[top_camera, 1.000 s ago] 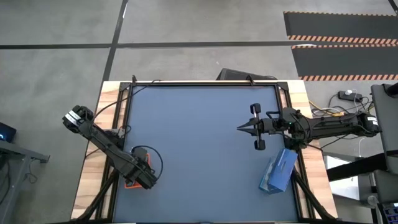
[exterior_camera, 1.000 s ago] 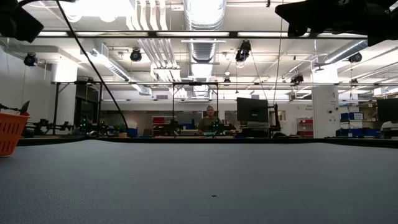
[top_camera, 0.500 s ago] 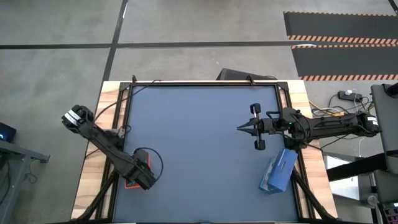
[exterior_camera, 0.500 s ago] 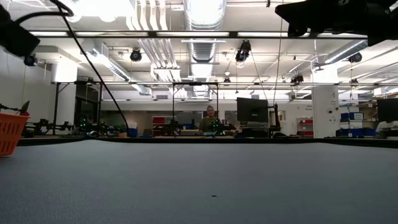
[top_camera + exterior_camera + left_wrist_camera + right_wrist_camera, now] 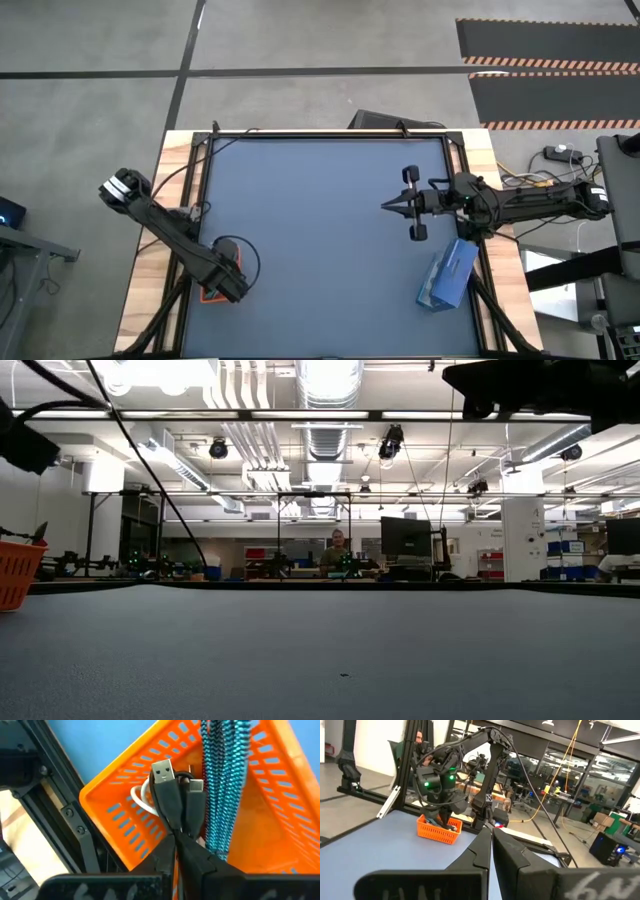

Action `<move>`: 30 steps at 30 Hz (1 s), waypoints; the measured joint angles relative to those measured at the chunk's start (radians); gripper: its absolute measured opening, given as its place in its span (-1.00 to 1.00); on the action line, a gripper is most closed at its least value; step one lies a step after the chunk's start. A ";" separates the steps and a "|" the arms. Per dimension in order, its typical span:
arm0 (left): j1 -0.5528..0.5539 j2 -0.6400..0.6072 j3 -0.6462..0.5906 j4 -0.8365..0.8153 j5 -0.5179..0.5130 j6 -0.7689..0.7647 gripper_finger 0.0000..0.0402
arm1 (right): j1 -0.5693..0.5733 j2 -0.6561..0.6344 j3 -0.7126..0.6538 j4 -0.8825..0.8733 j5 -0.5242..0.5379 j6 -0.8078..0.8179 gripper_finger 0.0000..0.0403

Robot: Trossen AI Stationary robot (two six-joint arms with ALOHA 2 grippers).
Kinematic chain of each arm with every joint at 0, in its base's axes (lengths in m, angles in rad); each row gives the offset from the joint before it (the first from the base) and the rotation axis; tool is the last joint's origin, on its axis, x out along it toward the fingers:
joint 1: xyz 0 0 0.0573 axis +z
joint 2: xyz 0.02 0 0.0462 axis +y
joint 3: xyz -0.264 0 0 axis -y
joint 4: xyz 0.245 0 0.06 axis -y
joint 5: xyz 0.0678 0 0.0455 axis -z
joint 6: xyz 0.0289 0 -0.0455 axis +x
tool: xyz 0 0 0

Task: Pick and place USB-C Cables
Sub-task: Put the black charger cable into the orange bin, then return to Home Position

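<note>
Though hidden overhead — black cable [image 5: 170,805] in left hand [image 5: 175,837]

A large open robotics lab or industrial workshop. Beyond the table [image 5: 320,650] run exposed ceiling ducts [image 5: 325,400] and strip lights, rows of workbenches with monitors [image 5: 404,538], and a concrete floor [image 5: 300,40] marked with hazard-striped mats [image 5: 545,45].

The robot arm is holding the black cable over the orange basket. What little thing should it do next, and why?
Probably open the fingers and let go. The left gripper is shut on the black cable, which already hangs inside the orange basket beside the teal cable and a white cable. The right gripper waits away.
</note>
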 joint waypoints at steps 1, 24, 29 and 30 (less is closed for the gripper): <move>0.000 -0.001 0.009 -0.011 0.000 0.004 -0.97 | 0.000 0.000 0.002 0.000 0.000 0.008 -0.96; 0.231 -0.176 0.116 0.731 -0.452 1.722 -0.97 | -0.084 -0.006 0.049 0.024 0.018 0.122 -0.96; 0.400 -0.337 -0.004 0.730 -0.418 1.813 -0.97 | -0.142 -0.025 0.073 -0.106 0.017 0.108 -0.96; 0.434 -0.378 -0.037 0.730 -0.418 1.813 -0.97 | -0.149 -0.033 0.073 -0.117 0.016 0.106 -0.96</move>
